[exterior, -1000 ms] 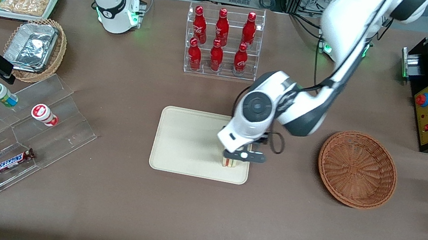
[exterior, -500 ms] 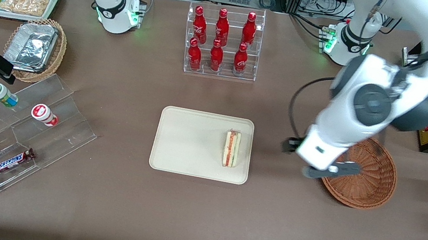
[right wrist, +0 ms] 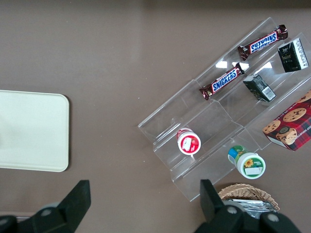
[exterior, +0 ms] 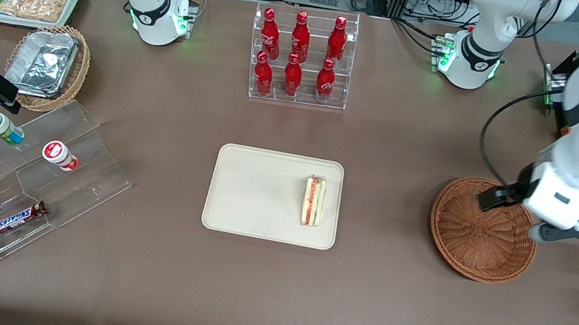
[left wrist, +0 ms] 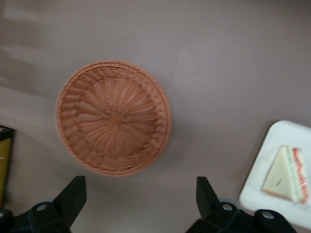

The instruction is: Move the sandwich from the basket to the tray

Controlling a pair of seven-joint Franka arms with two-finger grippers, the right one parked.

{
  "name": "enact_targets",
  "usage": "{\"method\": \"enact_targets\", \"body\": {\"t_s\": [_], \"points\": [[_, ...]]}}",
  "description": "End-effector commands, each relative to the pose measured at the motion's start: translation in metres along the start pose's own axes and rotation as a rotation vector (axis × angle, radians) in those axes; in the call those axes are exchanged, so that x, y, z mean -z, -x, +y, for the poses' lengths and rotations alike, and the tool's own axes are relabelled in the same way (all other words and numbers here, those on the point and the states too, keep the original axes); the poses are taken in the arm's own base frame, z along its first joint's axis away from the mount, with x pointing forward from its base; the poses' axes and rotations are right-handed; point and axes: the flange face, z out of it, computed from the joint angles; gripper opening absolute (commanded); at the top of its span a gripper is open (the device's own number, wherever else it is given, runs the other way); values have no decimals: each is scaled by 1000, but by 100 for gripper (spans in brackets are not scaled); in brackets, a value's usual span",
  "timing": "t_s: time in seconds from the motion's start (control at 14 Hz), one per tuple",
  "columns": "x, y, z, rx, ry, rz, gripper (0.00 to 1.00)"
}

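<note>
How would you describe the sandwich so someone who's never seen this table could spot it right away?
Find the cream tray in the middle of the table, nearer the front camera than the rack of red bottles. The sandwich lies on it, by the edge toward the wicker basket, over which the gripper hangs with open fingers. It is the only thing on the tray: white bread, red and green filling.

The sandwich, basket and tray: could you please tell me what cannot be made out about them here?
- Basket: front view, the arm covers part of its rim.
- Tray: left wrist view, mostly cut off by the picture's edge.
- Sandwich: its filling is too small to identify in either view.
- Gripper, open near the basket: left wrist view shows only its fingers.
</note>
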Motion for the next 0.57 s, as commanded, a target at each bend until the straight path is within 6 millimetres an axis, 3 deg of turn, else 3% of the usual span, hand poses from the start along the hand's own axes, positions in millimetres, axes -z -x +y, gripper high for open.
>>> {"method": "enact_targets", "body": {"t_s": [0.0, 0.29, 0.5], "points": [[11, 9, -26, -64, -22, -4, 100], [41, 2, -65, -174, -11, -1, 100], [61, 0, -66, -183, -12, 29, 100]]}}
